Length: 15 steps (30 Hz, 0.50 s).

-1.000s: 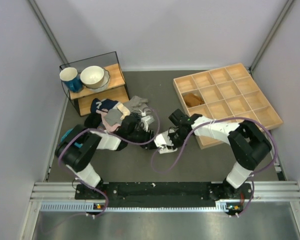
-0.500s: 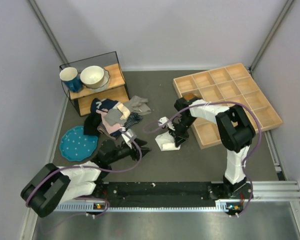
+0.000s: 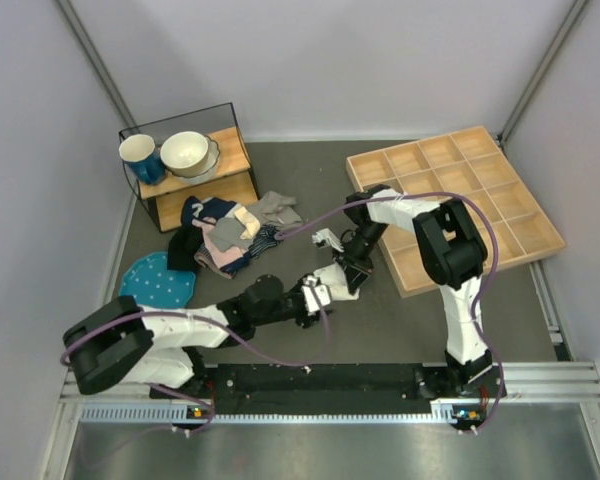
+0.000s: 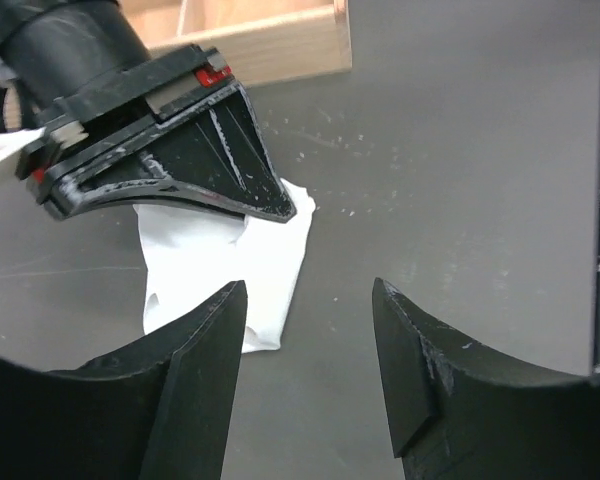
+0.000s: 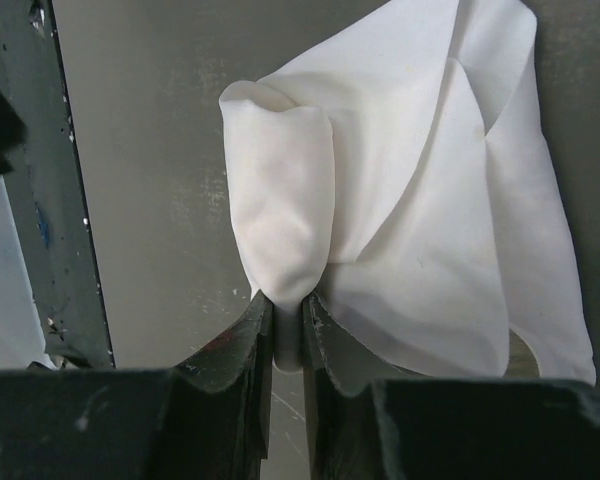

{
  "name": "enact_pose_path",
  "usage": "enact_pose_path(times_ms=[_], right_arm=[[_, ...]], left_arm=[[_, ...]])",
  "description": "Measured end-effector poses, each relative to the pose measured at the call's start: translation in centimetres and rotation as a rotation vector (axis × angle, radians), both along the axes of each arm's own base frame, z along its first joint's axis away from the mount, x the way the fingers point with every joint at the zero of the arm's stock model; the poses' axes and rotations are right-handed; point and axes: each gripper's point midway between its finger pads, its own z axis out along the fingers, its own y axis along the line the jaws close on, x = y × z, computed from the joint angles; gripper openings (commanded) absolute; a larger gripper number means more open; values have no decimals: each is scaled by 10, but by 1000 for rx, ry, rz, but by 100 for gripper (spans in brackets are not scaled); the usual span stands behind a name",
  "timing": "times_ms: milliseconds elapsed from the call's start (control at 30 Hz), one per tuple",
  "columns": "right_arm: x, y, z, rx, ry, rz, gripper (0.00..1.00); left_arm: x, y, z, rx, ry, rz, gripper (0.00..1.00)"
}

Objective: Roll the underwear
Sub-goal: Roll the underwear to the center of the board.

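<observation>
The white underwear (image 3: 336,279) lies crumpled on the dark table, between the two arms. My right gripper (image 3: 351,262) stands over it, shut on a fold of the white cloth (image 5: 280,240); the jaws pinch the fabric with the rest spreading away to the right (image 5: 450,220). My left gripper (image 3: 316,296) is open and empty, just left of and below the underwear. In the left wrist view the underwear (image 4: 225,265) lies ahead of my open fingers (image 4: 195,350), under the right gripper's black fingers (image 4: 170,160).
A pile of mixed clothes (image 3: 225,235) lies at the left, beside a blue dotted plate (image 3: 155,280). A wire shelf (image 3: 195,180) holds a blue cup (image 3: 140,155) and a bowl (image 3: 187,152). A wooden compartment tray (image 3: 455,200) is at the right.
My left arm has risen a little and turned, near the underwear. My right gripper has stayed on the white cloth.
</observation>
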Motion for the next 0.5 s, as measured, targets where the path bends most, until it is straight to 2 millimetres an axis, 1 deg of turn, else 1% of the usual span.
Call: enact_pose_path(times_ms=[167,267,367,467,500], right_arm=[[-2,-1,-1,-8,17,0,15],[-4,-1,-1,-10,32,-4,16],[-4,-1,-1,-12,35,-6,17],[-4,-1,-1,-14,40,-9,18],[-4,-1,-1,-14,40,-10,18]], left_arm=[[20,-21,-17,176,-71,-14,60],[34,-29,-31,275,-102,-16,60],[42,-30,-48,367,-112,-20,60],[44,-25,-66,447,-105,-27,56],[44,-24,-70,462,-103,-30,53]])
